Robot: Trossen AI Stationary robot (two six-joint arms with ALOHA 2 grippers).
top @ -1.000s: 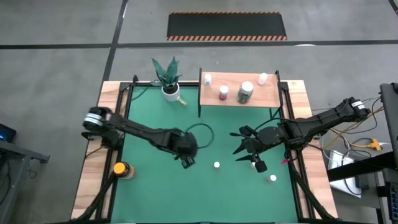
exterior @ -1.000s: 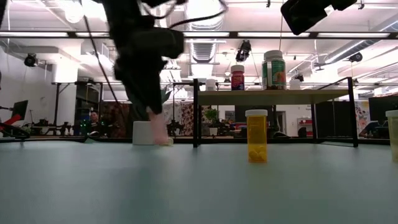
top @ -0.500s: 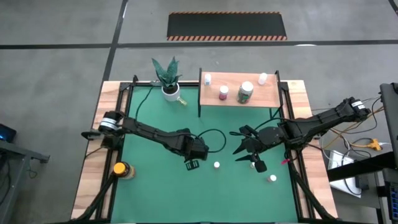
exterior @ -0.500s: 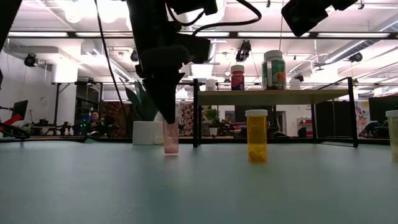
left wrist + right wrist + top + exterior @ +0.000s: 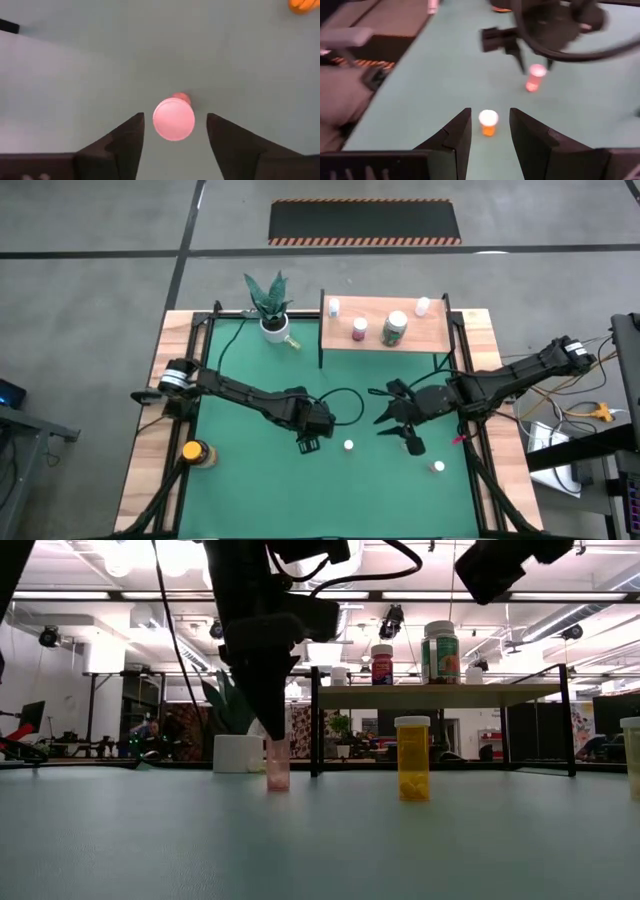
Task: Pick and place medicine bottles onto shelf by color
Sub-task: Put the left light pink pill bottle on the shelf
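green table mat (image 5: 240, 480) fills frame centre. shelf (image 5: 430, 330) upper right of centre, carrying four bottles. left gripper (image 5: 309, 444) at mid-frame, pointing down; jaws apart, gripping nothing. pink bottle (image 5: 173, 119) stands upright on the mat between the fingers (image 5: 125, 137), clear gaps either side; low view shows it just under the fingertips, left of centre. right gripper (image 5: 412, 442) centre right, above the mat, jaws partly open and empty; orange bottle (image 5: 488, 122) stands beyond its tips, well below it.
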